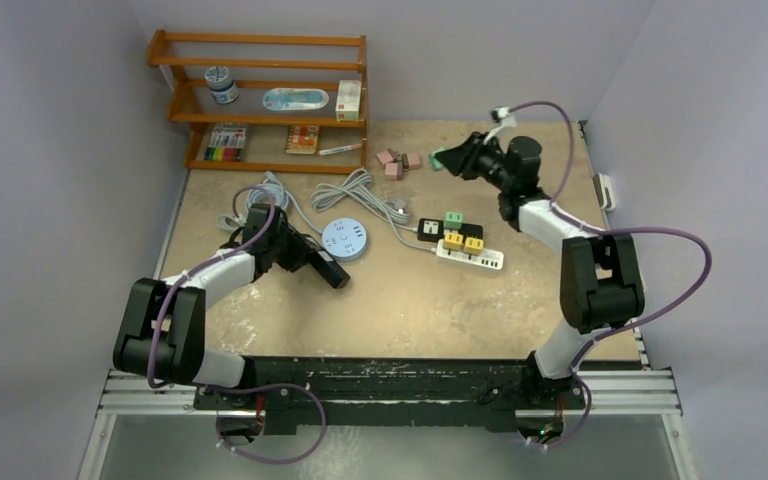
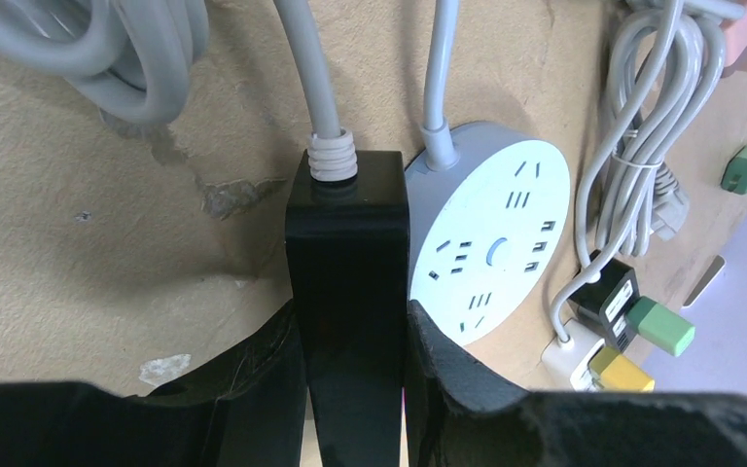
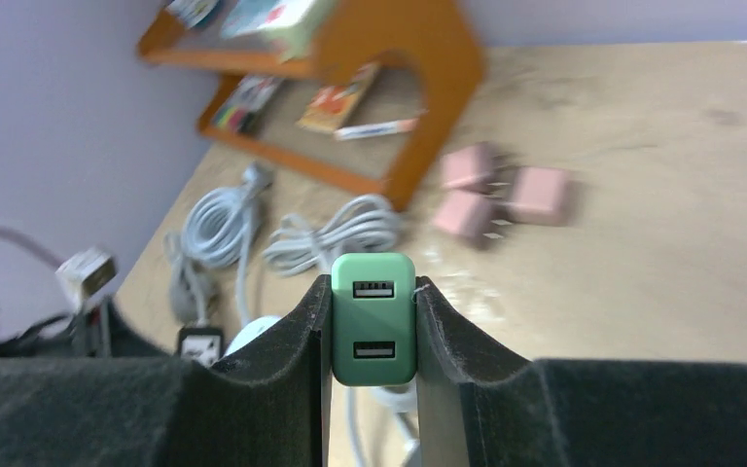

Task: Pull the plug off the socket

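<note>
right wrist | right end effector (image 3: 373, 304) clamps green plug (image 3: 373, 336) | shelf labels (image 3: 336, 97) blurred

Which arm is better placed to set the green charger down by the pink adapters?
Right. The right claw is shut on the green charger, raised near the pink adapters; the left claw grips the black socket block, farther away.

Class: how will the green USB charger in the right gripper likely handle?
The green USB charger looks like a small, stiff plastic block, so it is probably light. Its smooth, rounded shell may slip; the right gripper clamps its flat sides. It is boxy, so unlikely to roll.
</note>
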### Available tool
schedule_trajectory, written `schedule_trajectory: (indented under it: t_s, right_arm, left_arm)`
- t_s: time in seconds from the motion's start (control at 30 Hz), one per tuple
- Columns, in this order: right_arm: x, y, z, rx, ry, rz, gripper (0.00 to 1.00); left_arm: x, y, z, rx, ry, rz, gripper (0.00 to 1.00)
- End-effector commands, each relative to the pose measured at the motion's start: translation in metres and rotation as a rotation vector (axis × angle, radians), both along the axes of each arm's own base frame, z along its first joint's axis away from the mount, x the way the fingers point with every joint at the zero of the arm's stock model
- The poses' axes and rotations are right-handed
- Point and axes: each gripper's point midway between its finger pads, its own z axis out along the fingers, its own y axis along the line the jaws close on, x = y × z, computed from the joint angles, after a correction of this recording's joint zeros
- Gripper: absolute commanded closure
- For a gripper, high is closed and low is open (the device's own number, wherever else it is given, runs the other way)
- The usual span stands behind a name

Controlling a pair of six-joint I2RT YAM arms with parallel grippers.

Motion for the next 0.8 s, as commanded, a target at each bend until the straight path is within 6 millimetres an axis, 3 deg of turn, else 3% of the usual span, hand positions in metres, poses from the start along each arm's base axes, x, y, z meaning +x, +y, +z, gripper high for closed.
schedule_trajectory:
  t_s: [0.0, 0.17, 0.2, 0.33, 0.4, 0.5, 0.77]
  right_arm:
    - [0.039, -0.065, 0.01, 0.031, 0.041, -0.18, 1.0]
    - [0.068, -0.156, -0.045, 0.08, 0.222, -0.397, 1.0]
    - [0.07, -0.173, -0.053, 0.102, 0.241, -0.433, 1.0]
    - [0.075, -0.218, -0.08, 0.135, 0.282, -0.529, 1.0]
    - [0.075, -0.239, -0.085, 0.146, 0.283, -0.582, 1.0]
    - [0.078, -0.261, -0.091, 0.145, 0.289, -0.641, 0.99]
    - [0.094, -0.278, -0.118, 0.075, 0.293, -0.68, 0.57]
  left_arm:
    - [-0.002, -0.001, -0.004, 0.036, 0.008, -0.087, 0.97]
    - [-0.002, 0.0, 0.012, 0.055, -0.015, -0.121, 0.83]
    - [-0.001, 0.001, 0.016, 0.06, -0.023, -0.129, 0.77]
    - [-0.001, 0.004, 0.036, 0.08, -0.043, -0.175, 0.4]
    - [-0.002, 0.006, 0.048, 0.092, -0.058, -0.199, 0.34]
    - [-0.001, 0.013, 0.073, 0.13, -0.097, -0.213, 0.26]
    - [0.023, 0.012, 0.141, 0.173, -0.253, -0.268, 0.2]
